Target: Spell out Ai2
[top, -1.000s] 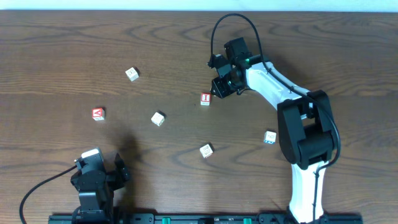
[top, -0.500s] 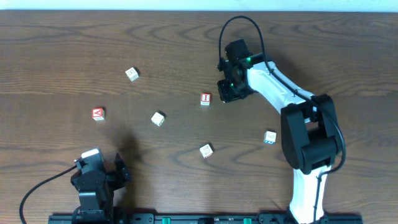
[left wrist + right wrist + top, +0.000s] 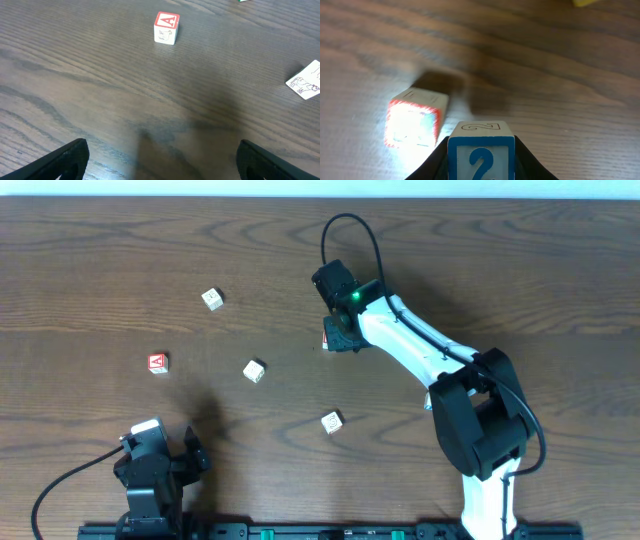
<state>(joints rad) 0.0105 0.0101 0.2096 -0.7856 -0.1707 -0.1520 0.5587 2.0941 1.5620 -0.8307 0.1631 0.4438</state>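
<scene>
My right gripper [image 3: 338,328] is shut on a blue-bordered "2" block [image 3: 481,155] and holds it just above the table. It also shows in the right wrist view [image 3: 481,142]. The red-bordered "I" block [image 3: 414,119] lies close to the left of the "2" block; from overhead it is partly hidden under the gripper [image 3: 327,342]. The red "A" block [image 3: 158,363] lies far to the left and shows in the left wrist view [image 3: 166,27]. My left gripper [image 3: 162,162] is open and empty at the near left edge [image 3: 160,465].
Other letter blocks lie at the back left [image 3: 211,299], in the middle [image 3: 254,370] and at the front middle [image 3: 331,421]. One more is mostly hidden by the right arm [image 3: 430,402]. A block edge shows at the right of the left wrist view [image 3: 305,80].
My right arm has turned and risen a little with the "2" block, still just to the right of the "I" block. The left arm has not moved.
</scene>
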